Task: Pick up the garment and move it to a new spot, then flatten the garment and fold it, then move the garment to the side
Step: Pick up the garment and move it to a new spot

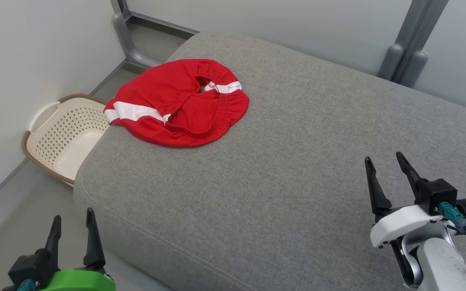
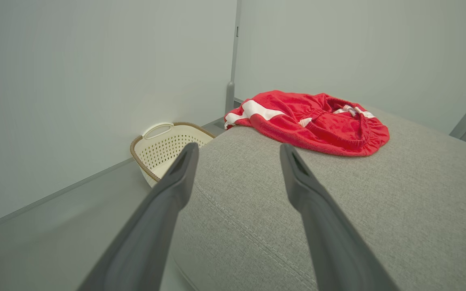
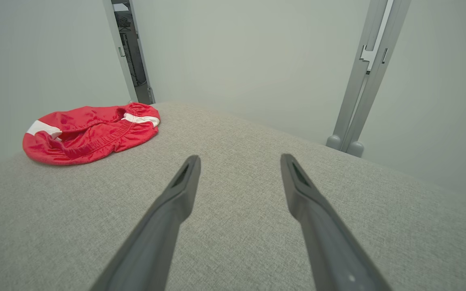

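Note:
The garment (image 1: 178,103) is a pair of red shorts with white stripes, lying crumpled at the far left corner of the grey cushion (image 1: 281,161), one edge hanging slightly over the left side. It also appears in the left wrist view as the garment (image 2: 318,123) and in the right wrist view as the garment (image 3: 91,131). My left gripper (image 1: 74,220) is open at the lower left, off the cushion's near left corner, far from the cloth. My right gripper (image 1: 384,159) stands open over the cushion's right side, with nothing between its fingers.
A cream perforated laundry basket (image 1: 61,135) sits on the floor against the wall, left of the cushion and just below the garment's overhanging edge. Grey metal posts (image 1: 407,52) stand behind the cushion at the far right, another post (image 1: 126,36) at the far left.

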Robot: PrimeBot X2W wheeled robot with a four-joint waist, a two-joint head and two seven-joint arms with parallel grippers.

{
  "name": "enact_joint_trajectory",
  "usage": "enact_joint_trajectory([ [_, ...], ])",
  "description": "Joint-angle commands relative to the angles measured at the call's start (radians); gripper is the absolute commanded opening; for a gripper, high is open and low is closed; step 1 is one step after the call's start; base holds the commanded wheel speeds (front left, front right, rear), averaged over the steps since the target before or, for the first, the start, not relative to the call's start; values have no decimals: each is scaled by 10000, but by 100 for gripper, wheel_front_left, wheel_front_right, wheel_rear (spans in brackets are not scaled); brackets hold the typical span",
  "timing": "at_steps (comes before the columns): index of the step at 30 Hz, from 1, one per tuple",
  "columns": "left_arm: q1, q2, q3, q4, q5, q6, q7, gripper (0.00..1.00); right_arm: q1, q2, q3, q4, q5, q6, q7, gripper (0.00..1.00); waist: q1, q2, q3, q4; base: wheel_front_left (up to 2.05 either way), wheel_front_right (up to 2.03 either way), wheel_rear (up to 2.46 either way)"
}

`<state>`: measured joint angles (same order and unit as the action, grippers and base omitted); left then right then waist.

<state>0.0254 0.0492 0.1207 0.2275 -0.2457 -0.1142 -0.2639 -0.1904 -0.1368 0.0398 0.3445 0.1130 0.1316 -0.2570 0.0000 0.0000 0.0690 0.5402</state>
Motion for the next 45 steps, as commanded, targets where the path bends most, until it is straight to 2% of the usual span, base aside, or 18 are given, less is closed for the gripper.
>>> enact_joint_trajectory([
  [1,-418,24,-121,320,7,12,-1,100,31,-62,-48,-49,52,-18,-52,100,0,0,45,-24,0,0,0],
  [6,-2057,34,-554,2281,-396,-77,118,100,230,-110,-171,-501,-102,-18,110,100,0,0,449,-163,0,0,0],
  [12,-4429,336,-257,4139,-1612,-159,1096,100,-338,-473,379,-1429,-247,-20,717,100,0,0,1732,-1443,0,0,0],
  [16,-5751,750,297,5092,-2661,-161,2014,100,-826,-759,776,-2087,-307,-18,1069,100,0,0,2719,-2480,0,0,0],
  [21,-6970,1350,834,5830,-3633,-172,2970,100,-1382,-936,1141,-2866,-249,-18,1293,100,0,0,3922,-3717,0,0,0],
  [25,-7514,1952,1007,6121,-3862,-146,3593,100,-1684,-932,1215,-3409,-272,-18,1261,100,0,0,4692,-4467,0,0,0],
  [29,-7918,2517,1031,6190,-3857,9,4159,100,-1858,-827,1165,-3888,-340,-18,1201,100,0,0,5403,-4994,0,0,0],
  [33,-8170,2765,1145,6243,-4049,141,4549,100,-1902,-685,1143,-4105,-390,-18,1081,100,0,0,5781,-5300,0,0,0],
  [38,-8154,2761,1097,6342,-4118,134,4681,100,-1886,-575,1257,-4057,-402,-18,930,100,0,0,5930,-5593,0,0,0],
  [43,-7875,2188,941,6895,-4292,249,5447,100,-1831,-557,1094,-3920,-366,-18,822,100,0,0,5763,-5728,0,0,0],
  [44,-7845,2137,883,6961,-4291,249,5589,61,-1813,-550,1072,-3895,-366,-18,798,100,0,0,5709,-5728,0,0,0],
  [45,-7819,2081,841,7004,-4306,239,5701,0,-1785,-542,1035,-3855,-360,-18,770,100,0,0,5625,-5712,0,0,0],
])
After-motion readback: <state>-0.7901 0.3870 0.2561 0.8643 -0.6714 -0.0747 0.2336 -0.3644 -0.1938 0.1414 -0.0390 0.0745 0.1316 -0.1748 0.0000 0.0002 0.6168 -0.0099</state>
